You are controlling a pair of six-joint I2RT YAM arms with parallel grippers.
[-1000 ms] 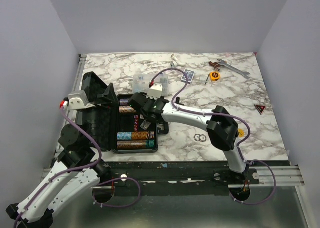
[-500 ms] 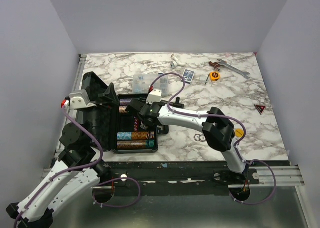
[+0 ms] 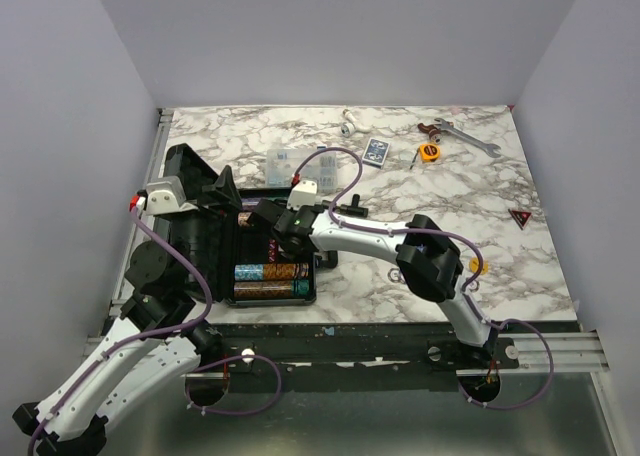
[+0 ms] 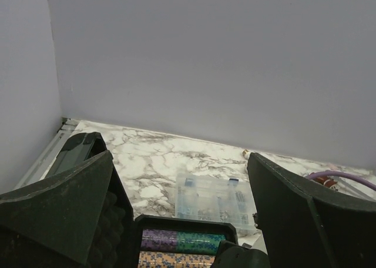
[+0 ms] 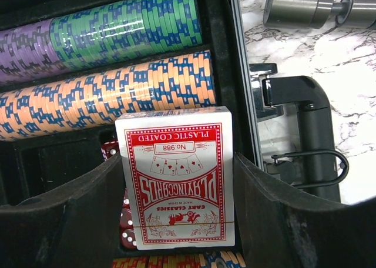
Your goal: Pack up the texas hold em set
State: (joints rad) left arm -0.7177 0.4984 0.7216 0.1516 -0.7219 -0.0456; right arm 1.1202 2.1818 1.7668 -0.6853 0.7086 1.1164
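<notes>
Right tool (image 5: 177,162) — clamped on red card deck (image 5: 176,180), over open black case (image 5: 224,56), near chip rows (image 5: 117,39). Left tool (image 4: 179,162) — jaws wide apart, holding nothing, beside raised lid (image 3: 195,234).

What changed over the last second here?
The right tool, gripping the red card deck, moved down toward the open case. Nothing was picked up or released. The left tool stayed wide open at the lid, shifting only slightly; the chips, blue deck and clear box stayed put.
</notes>
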